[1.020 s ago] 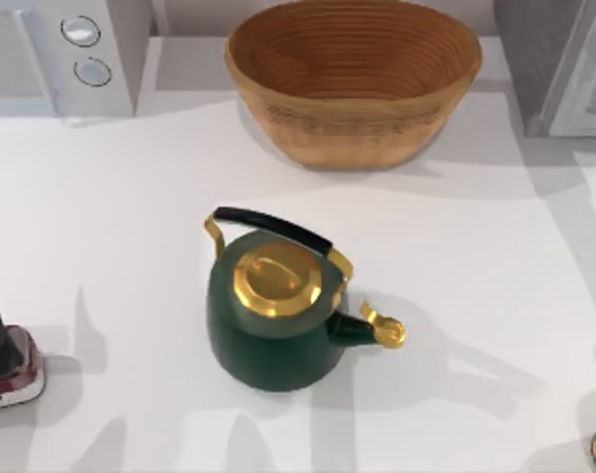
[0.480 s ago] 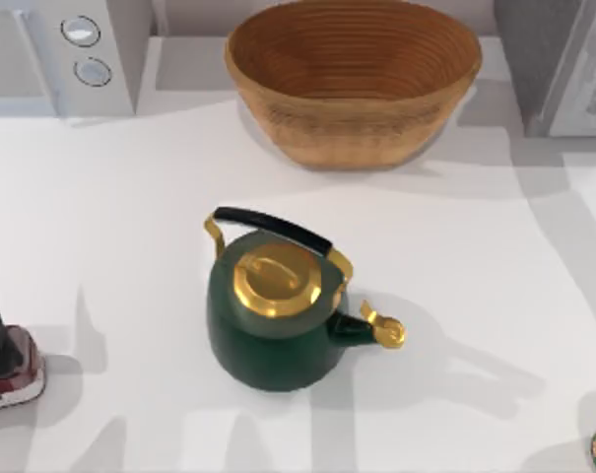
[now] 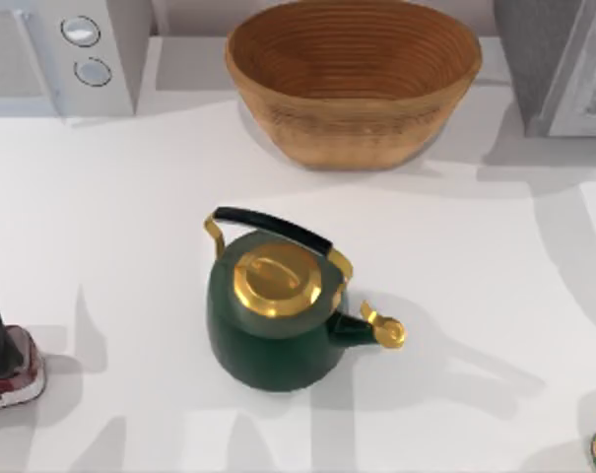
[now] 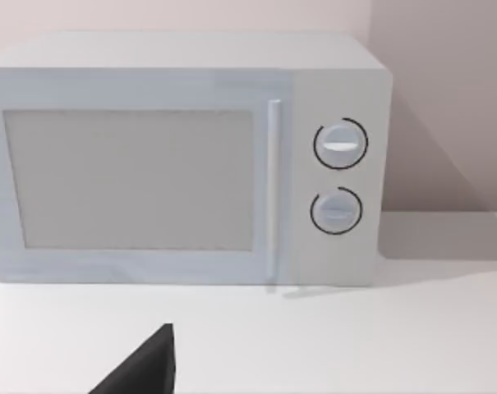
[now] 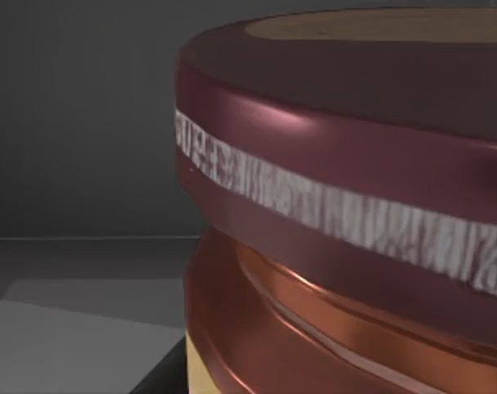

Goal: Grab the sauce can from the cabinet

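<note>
The sauce can (image 5: 338,213) shows very close in the right wrist view, against a dim grey enclosure with a dark floor. It stands upright. Its upper part is a wide, glossy maroon-brown rim, and a flat tan-brown disc is just visible on its top at about 1 o'clock. A thin whitish, streaked band runs around the maroon section, slanting down toward 4 o'clock. Below that band the body narrows into coppery reddish-brown ridges, and a strip of pale yellow-tan side appears at roughly 7 o'clock. Its base is cut off from sight, so its footing cannot be told.
</note>
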